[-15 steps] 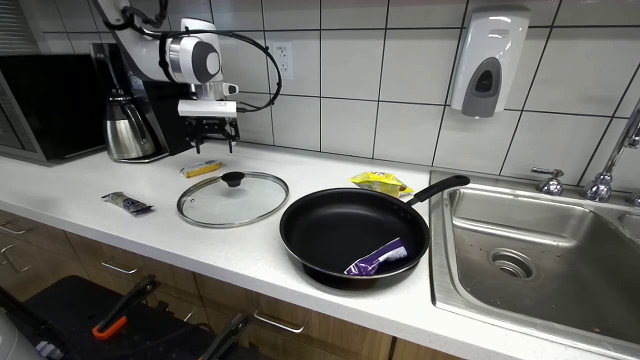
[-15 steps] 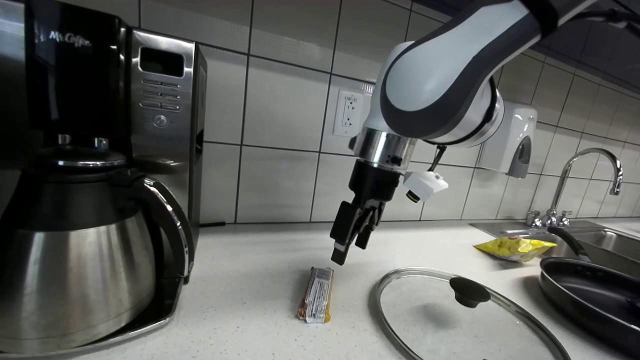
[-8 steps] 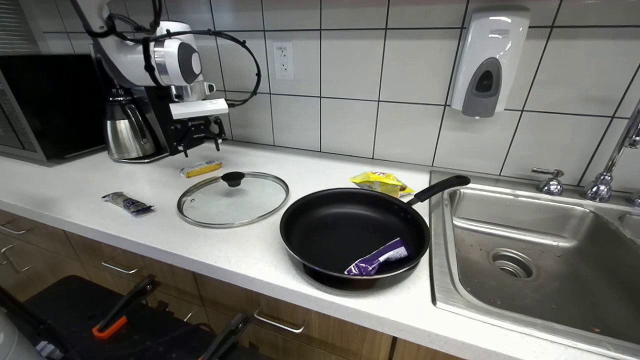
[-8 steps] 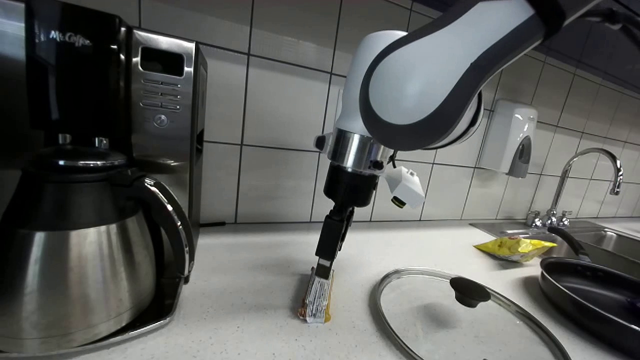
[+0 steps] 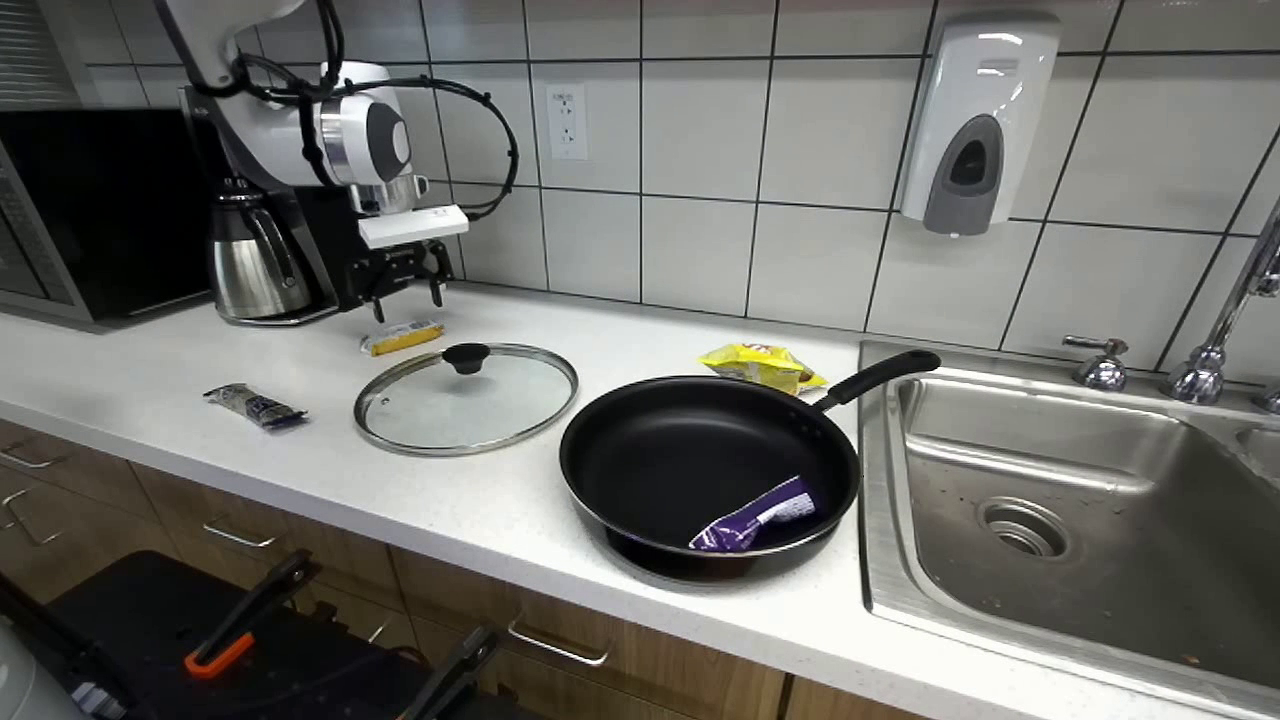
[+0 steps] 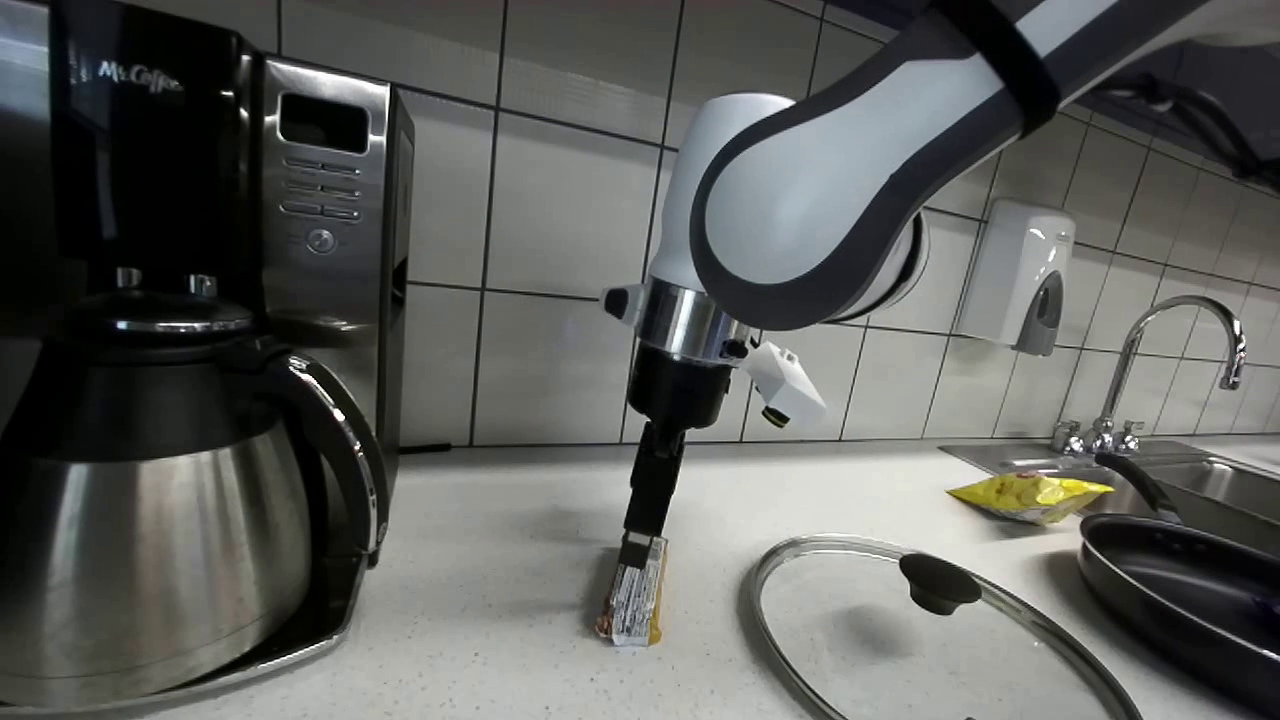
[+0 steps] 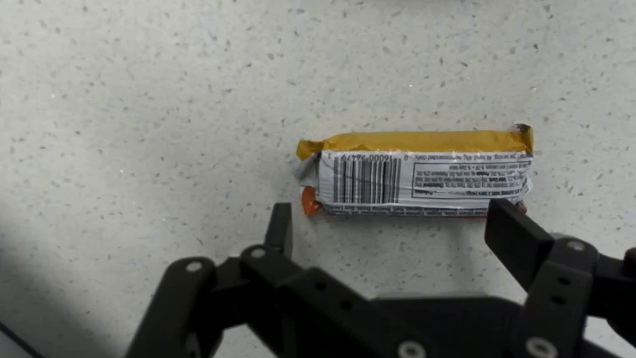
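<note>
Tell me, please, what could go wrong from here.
The tool is open along the length of the yellow-and-white bar, so closing might buckle it. In the wrist view, one finger overlaps its edge and could press on it. The glass lid lies close; a sideways swing might nudge it.

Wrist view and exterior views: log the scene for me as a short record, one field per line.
End effector: open, holding nothing
Nearest thing: snack bar in a yellow-and-white wrapper, barcode side up
Contact: unclear; one fingertip overlaps the snack bar's edge in the wrist view
Glass lid: on the counter, black knob upward, between snack bar and pan
In pan: purple packet
Beside pan: yellow bag; sink
Dark-wrapped bar: on the counter, apart from the lid
</note>
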Action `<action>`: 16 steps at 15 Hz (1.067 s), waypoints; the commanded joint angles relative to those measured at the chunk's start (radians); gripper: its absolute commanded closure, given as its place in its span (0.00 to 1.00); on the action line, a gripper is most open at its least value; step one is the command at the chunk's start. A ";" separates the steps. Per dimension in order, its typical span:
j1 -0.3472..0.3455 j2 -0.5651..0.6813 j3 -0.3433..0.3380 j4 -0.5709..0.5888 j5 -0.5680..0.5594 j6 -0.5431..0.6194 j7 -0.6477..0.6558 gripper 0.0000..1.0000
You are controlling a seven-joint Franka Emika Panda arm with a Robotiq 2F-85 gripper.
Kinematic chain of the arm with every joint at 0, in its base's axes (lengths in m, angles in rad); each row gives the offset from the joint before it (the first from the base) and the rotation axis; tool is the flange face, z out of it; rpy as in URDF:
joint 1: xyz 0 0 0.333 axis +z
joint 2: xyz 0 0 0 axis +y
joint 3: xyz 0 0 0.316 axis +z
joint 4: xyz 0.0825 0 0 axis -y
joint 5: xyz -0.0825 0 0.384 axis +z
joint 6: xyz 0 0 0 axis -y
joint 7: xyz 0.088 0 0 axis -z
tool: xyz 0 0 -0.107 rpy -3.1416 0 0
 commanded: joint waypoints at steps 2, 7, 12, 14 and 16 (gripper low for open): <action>-0.038 0.038 0.050 0.049 -0.030 -0.026 -0.220 0.00; -0.042 0.029 0.080 0.028 -0.023 -0.033 -0.454 0.00; -0.059 0.000 0.071 0.002 -0.016 -0.038 -0.631 0.00; -0.083 0.001 0.081 -0.002 0.001 -0.034 -0.707 0.00; -0.098 0.004 0.085 0.001 0.008 -0.038 -0.779 0.00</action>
